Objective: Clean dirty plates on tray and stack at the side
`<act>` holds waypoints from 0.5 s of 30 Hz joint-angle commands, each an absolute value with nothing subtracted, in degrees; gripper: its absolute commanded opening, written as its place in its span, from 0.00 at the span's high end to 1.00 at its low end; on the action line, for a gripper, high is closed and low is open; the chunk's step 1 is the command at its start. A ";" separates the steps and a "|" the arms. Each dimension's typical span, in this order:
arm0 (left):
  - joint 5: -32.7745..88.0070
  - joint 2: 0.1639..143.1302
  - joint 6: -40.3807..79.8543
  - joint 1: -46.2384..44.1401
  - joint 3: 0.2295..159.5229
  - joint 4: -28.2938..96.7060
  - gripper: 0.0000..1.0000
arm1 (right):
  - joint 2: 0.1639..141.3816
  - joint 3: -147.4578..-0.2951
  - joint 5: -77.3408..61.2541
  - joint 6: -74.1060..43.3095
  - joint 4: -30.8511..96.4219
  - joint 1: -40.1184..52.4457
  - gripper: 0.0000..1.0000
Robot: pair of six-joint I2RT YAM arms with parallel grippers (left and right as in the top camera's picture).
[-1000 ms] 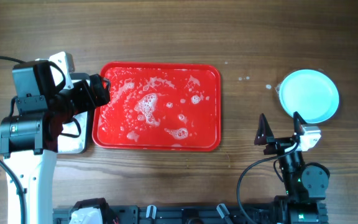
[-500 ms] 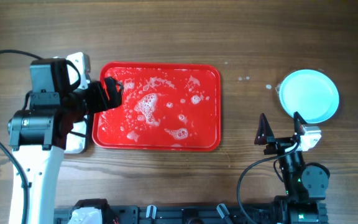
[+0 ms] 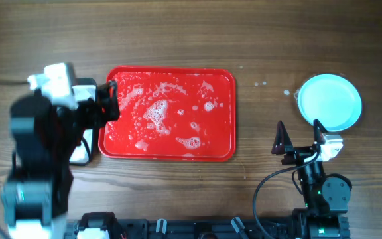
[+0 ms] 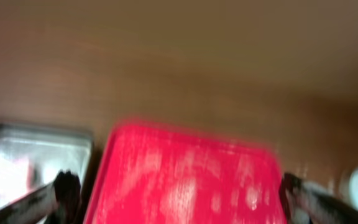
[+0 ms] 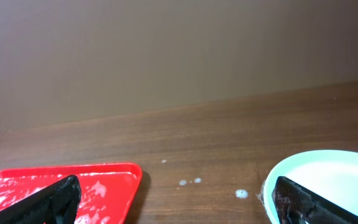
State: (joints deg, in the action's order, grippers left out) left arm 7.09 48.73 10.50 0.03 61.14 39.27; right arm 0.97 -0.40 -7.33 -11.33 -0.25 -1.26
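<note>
The red tray lies left of centre, wet with white foam, with no plate on it. It also shows in the left wrist view and in the right wrist view. The pale turquoise plates sit on the table at the far right and look like one disc from above; the plates' rim shows in the right wrist view. My left gripper is open and empty at the tray's left edge, blurred by motion, and is also in the left wrist view. My right gripper is open and empty below the plates, and is also in the right wrist view.
A grey metal pan lies left of the tray, partly under my left arm, and shows blurred in the left wrist view. Small foam drops dot the wood between tray and plates. Cables run by the front edge.
My left gripper reached over the tray's left part half a second ago, then drew back to its left edge as the arm swung. The right arm has not moved.
</note>
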 commanded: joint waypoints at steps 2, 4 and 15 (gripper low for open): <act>6.57 31.22 9.37 -0.21 40.45 20.23 0.00 | 0.21 -0.30 -6.22 -12.03 -0.43 -0.93 0.00; 6.96 24.53 9.39 -0.21 32.23 14.00 0.00 | 0.21 -0.30 -6.22 -12.03 -0.43 -0.93 0.00; 7.84 0.16 9.39 -0.23 3.88 2.26 0.00 | 0.21 -0.30 -6.22 -12.03 -0.43 -0.93 0.00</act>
